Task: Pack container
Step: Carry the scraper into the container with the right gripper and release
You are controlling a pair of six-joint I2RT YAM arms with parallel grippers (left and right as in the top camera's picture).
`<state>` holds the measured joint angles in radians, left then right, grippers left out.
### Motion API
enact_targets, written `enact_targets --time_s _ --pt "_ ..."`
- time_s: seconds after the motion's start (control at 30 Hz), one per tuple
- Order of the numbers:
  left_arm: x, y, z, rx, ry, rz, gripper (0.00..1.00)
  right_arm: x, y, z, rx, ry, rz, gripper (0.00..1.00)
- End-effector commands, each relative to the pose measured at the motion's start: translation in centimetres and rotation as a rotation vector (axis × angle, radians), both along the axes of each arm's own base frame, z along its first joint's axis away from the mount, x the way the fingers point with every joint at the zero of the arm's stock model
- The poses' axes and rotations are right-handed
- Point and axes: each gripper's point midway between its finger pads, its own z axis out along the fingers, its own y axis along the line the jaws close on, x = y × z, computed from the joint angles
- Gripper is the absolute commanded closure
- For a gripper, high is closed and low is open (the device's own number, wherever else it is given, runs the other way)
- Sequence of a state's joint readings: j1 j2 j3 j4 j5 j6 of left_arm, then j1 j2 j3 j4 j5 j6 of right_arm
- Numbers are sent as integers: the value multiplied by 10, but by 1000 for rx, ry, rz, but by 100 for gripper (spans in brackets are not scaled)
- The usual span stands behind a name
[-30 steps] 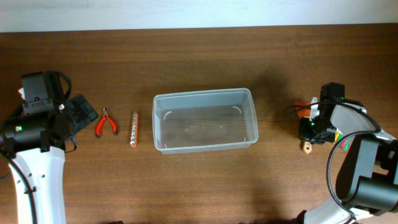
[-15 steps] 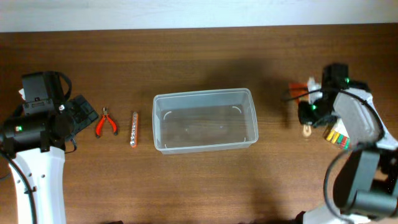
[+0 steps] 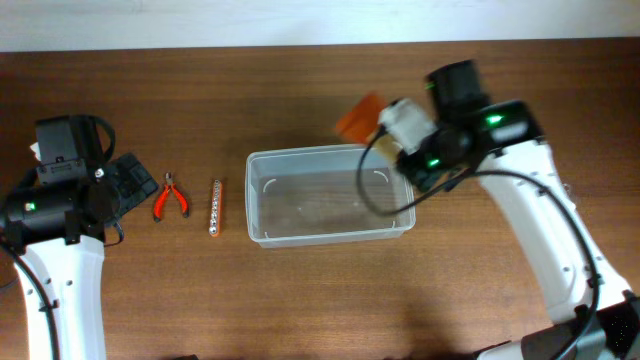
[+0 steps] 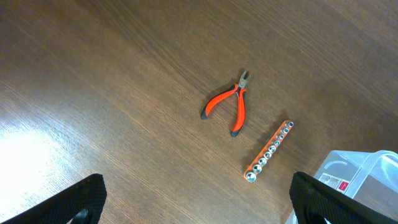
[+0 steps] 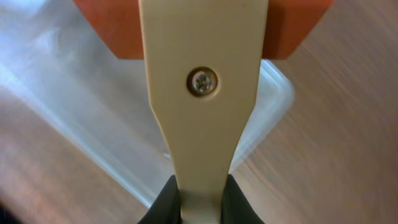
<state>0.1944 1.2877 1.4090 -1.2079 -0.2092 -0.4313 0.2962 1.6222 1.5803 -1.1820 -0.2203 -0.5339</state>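
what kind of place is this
Probably a robot lab bench: wooden table, pliers and a bit rail, a clear container, a scraper in the right fingers.

No legible txt; sticker [image 4: 334, 182] on container [image 4: 367, 168] unreadable.

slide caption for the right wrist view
Right gripper holding a cream-handled orange tool over the clear container's corner.

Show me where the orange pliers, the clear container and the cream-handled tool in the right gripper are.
orange pliers [image 4: 240, 107], left wrist view, on one handle.
clear container [image 3: 330, 236], overhead view, on its near wall.
cream-handled tool [image 5: 202, 124], right wrist view, on the handle below the screw.
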Motion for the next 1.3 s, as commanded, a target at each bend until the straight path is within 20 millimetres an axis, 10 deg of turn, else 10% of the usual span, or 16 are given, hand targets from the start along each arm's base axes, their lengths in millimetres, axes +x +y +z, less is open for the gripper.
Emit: enact_targets --time_s 0.0,0.9,1.27 --pt "-1 1 -4 -9 9 11 4 -14 29 0 -7 -35 213 96" --pt "-1 1 -4 -9 9 11 4 1 58 -159 -104 266 320 92" --pt "-1 1 -4 -9 9 12 4 3 59 -172 -109 280 321 89"
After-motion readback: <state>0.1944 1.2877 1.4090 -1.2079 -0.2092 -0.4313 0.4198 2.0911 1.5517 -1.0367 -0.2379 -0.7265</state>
